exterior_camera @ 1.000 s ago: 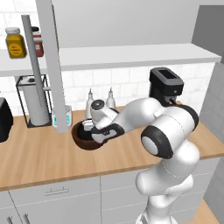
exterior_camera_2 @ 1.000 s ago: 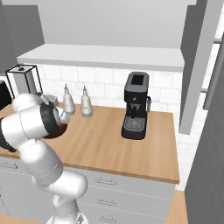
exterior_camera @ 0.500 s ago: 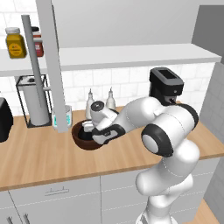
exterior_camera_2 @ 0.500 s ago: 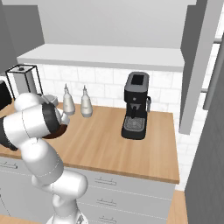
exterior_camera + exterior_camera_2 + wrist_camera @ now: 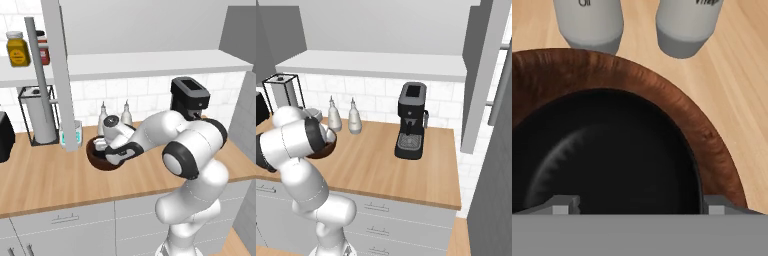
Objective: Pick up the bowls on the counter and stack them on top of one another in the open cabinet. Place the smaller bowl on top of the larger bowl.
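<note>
The larger bowl [image 5: 96, 159] of reddish-brown wood stands on the counter [image 5: 45, 180] in front of two white bottles. In the hand view its rim [image 5: 677, 107] rings the smaller bowl [image 5: 612, 150], glossy black, which lies nested inside it. My gripper [image 5: 638, 206] hangs close over the bowls' near side, open, with one fingertip [image 5: 564, 204] over the black bowl and the other by the brown rim. From the right base view, the arm hides most of the brown bowl [image 5: 327, 149]. The cabinet's white shelf [image 5: 150, 64] runs above, with its grey door panel [image 5: 61, 75] at the left.
Two white bottles [image 5: 102, 116] [image 5: 126, 112] stand just behind the bowls. A black coffee machine [image 5: 189, 97] is to the right, a paper-towel stand [image 5: 37, 115] and a small cup [image 5: 70, 134] to the left. Jars [image 5: 17, 47] sit on the shelf's left end.
The hand has shifted only slightly over the bowls. The bowls have shifted a little to the right; the bottles and the base stay where they were.
</note>
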